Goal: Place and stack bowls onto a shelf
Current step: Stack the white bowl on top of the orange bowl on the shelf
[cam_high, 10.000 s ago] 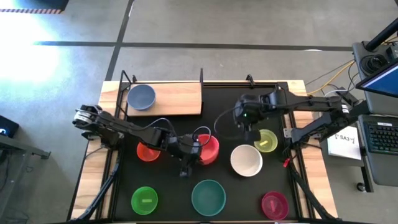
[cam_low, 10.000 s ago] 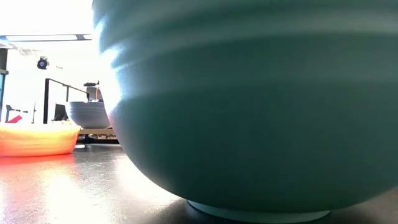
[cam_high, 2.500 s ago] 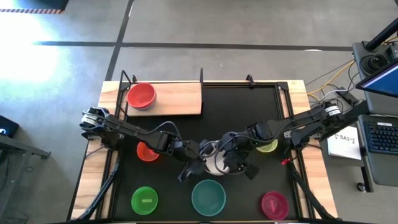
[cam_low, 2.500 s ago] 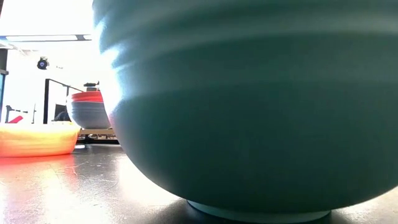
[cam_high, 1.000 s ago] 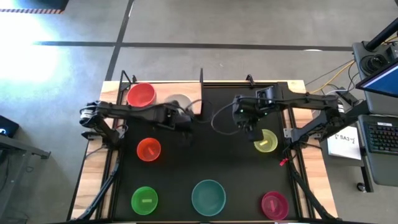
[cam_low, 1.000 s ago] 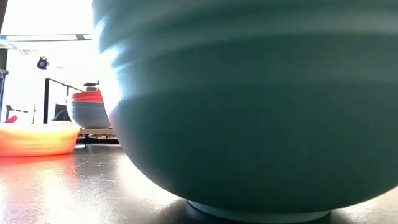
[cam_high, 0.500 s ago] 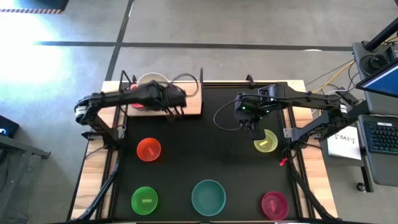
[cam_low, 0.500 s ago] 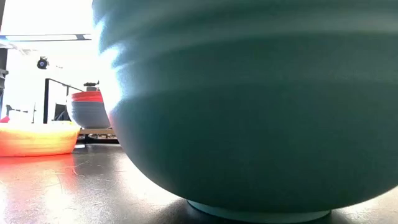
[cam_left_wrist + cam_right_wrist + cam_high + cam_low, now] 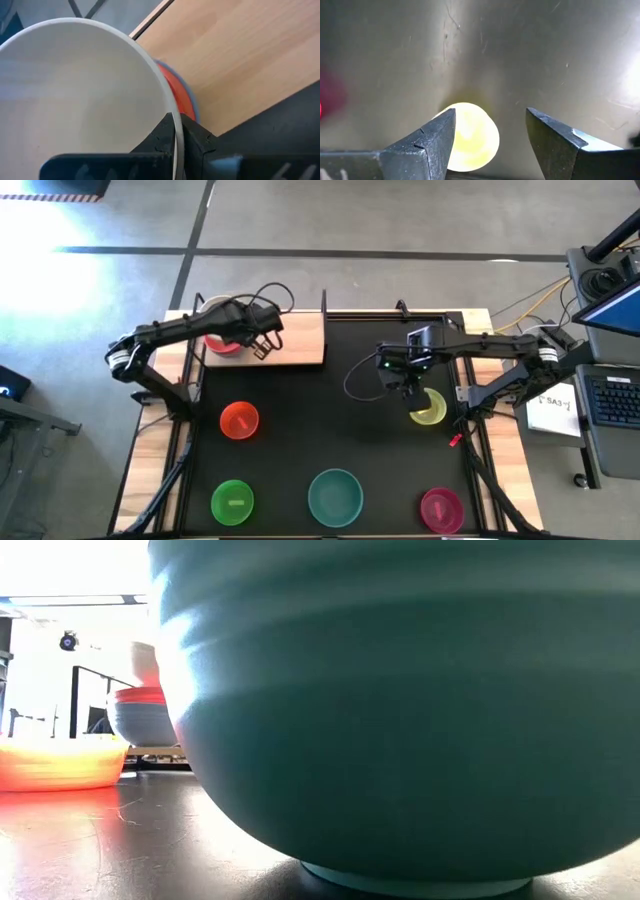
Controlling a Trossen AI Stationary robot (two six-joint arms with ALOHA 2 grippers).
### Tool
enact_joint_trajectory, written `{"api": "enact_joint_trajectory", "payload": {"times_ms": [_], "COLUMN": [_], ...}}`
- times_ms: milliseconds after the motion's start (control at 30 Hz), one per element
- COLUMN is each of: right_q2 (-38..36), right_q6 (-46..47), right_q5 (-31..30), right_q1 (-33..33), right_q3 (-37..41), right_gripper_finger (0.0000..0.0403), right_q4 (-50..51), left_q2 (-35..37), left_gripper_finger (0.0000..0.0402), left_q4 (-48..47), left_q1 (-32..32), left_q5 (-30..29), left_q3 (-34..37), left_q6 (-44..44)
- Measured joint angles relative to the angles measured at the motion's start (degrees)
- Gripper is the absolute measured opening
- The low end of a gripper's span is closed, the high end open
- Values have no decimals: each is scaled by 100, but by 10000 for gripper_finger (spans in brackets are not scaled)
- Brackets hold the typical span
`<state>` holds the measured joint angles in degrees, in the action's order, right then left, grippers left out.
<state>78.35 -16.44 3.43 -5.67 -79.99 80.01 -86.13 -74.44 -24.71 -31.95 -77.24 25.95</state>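
Left gripper (image 9: 177, 131) pinches the white bowl's (image 9: 75, 100) rim above the red bowl (image 9: 176, 92) on the shelf (image 9: 290, 337); right gripper (image 9: 490, 135) hangs open over the yellow-green bowl (image 9: 470, 137).

black mat (image 9: 330, 430), laptop (image 9: 612, 315), paper sheet (image 9: 556, 410), cables (image 9: 535, 305)

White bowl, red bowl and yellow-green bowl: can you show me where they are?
white bowl (image 9: 75, 95), left wrist view, its inside wall.
red bowl (image 9: 176, 95), left wrist view, its rim.
yellow-green bowl (image 9: 432, 408), high view, its inside.

Left hand (image 9: 262, 338) clamped shut; right hand (image 9: 412, 388) spread wide.
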Motion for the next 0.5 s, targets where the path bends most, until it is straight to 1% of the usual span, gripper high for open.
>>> {"api": "enact_joint_trajectory", "payload": {"times_ms": [233,500], "right_q2": [0,0], "right_q6": [63,85], "right_q5": [1,1], "right_q1": [0,0], "right_q3": [203,243], "right_gripper_finger": [228,228], "right_q4": [-187,-258], "left_q2": [4,4], "left_gripper_finger": [0,4], "left_q4": [566,681], "left_q1": [-78,-177], "left_q5": [123,116], "left_q3": [433,813], "left_q6": [-47,7]}}
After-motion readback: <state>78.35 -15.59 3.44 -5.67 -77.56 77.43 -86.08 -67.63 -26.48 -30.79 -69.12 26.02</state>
